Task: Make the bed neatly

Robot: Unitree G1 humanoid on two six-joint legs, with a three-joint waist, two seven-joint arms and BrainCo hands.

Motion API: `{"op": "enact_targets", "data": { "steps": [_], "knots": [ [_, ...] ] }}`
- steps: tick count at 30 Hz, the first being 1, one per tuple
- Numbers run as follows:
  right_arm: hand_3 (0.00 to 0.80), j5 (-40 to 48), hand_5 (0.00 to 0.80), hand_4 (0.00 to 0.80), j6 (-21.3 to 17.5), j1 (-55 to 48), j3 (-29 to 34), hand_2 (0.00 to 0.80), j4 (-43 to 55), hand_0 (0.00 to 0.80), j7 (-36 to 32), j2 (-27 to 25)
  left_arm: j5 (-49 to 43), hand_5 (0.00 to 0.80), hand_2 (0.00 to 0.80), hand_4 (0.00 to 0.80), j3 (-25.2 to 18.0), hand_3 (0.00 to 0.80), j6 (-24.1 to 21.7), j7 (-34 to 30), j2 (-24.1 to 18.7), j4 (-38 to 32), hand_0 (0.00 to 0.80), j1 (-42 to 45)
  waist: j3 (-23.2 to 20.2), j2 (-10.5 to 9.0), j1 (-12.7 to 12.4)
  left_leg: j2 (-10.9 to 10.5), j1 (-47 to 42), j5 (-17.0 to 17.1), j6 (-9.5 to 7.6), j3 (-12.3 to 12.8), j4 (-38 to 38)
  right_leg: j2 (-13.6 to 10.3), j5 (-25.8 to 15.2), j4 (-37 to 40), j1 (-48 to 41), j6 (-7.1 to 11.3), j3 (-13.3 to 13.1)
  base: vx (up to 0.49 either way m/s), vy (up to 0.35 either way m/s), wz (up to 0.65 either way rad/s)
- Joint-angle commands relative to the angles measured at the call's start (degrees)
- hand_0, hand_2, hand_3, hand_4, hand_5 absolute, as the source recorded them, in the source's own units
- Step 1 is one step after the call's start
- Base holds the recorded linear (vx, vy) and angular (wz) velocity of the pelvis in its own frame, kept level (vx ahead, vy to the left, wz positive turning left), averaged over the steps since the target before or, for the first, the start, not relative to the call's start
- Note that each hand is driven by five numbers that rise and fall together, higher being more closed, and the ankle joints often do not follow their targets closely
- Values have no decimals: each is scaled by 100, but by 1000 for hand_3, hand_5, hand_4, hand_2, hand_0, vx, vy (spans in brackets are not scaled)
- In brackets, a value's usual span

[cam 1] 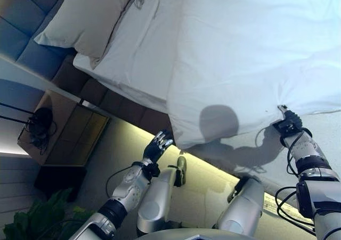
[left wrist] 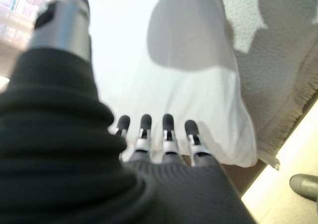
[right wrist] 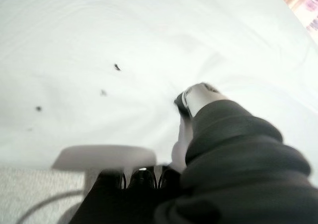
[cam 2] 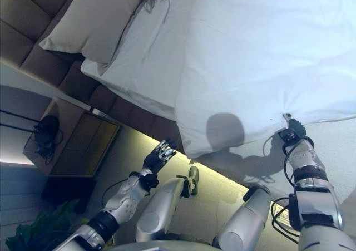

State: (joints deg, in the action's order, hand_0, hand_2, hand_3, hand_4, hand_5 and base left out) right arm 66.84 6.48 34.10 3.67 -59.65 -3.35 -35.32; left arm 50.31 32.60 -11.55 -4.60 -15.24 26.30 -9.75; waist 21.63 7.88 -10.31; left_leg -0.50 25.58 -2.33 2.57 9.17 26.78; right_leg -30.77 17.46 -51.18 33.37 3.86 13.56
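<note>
Right hand (cam 1: 288, 122): its fingers are curled at the edge of the white duvet (cam 1: 250, 54), and the cloth puckers into creases just where they meet it; judged from this and from the right wrist view, the fingers pinch the duvet edge. Left hand (cam 1: 157, 145): fingers straight and relaxed, holding nothing; it hangs beside the bed, below the duvet's drooping corner and apart from it.

Location of the task item: the duvet lies across the bed, spreading away beyond the right fingers; one corner overhangs the mattress side just past the left fingertips (left wrist: 168, 122), as the left wrist view shows.

Fault conditions, as judgements:
- Grip loss; the pinch appears to take only a small bite of cloth, so a firm pull may draw the edge out of the fingers.
- Skewed cover; with one hand pulling and the other idle, the duvet may swing about the pinched point and lie crooked, leaving the overhanging corner lower.
- Sheet drag; the fitted sheet (cam 1: 141, 54) beyond the duvet may wrinkle if caught with it.
- Pillow shift; a hard tug toward the headboard (cam 1: 32, 16) may nudge the pillow (cam 1: 88, 16).

Inventory count:
- Duvet: one.
- Pillow: one visible.
- Nightstand (cam 1: 69, 133): one, to the outer side of the left fingers.
- Plant (cam 1: 32, 221): one, near the nightstand.
</note>
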Motion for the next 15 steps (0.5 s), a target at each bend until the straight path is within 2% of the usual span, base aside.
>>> {"op": "enact_targets", "data": {
  "steps": [1,5,7,8,11,15],
  "knots": [
    [800,-419,800,800,-160,275,-258,800,645,800,-503,308,-198,0,0,0,-86,0,-191,265,-116,-395,0,-1,-111,-141,-49,298,-178,-540,-191,-207,642,-37,-2393,1796,-293,650,-269,0,0,0],
    [800,-851,800,800,-244,126,-667,800,1107,800,-634,654,-1224,0,0,0,-79,0,-157,1240,-186,-407,0,6,-190,-169,-31,290,-402,-419,-173,-222,365,10,-2457,2035,-490,662,-304,24,-24,-6],
    [800,-1073,800,800,-251,75,-921,800,1372,800,-572,875,-2218,0,0,0,-70,0,-83,2063,-249,-377,0,-39,-235,-183,-42,280,-539,-324,-147,-242,181,26,-2501,2199,-636,677,-268,30,-29,-4],
    [800,-1116,800,800,-206,73,-1077,800,1550,800,-453,1001,-2851,0,0,0,-84,0,63,2564,-319,-365,0,-98,-270,-181,-60,277,-638,-262,-124,-250,46,28,-2525,2309,-730,685,-240,34,-15,0],
    [800,-1077,800,800,84,41,-1364,800,2031,800,-221,1209,-3937,0,0,0,-105,0,468,3487,-499,-425,0,-192,-363,-152,-67,255,-878,-113,-76,-256,-288,57,-2545,2566,-963,689,-190,31,24,3],
    [800,-1090,800,800,290,-88,-1765,800,2567,800,16,1495,-4652,0,0,0,-131,0,825,4102,-555,-534,0,-258,-482,-101,-56,232,-1101,-24,-41,-233,-551,50,-2514,2778,-1197,672,-138,36,76,-5]
  ]
}}
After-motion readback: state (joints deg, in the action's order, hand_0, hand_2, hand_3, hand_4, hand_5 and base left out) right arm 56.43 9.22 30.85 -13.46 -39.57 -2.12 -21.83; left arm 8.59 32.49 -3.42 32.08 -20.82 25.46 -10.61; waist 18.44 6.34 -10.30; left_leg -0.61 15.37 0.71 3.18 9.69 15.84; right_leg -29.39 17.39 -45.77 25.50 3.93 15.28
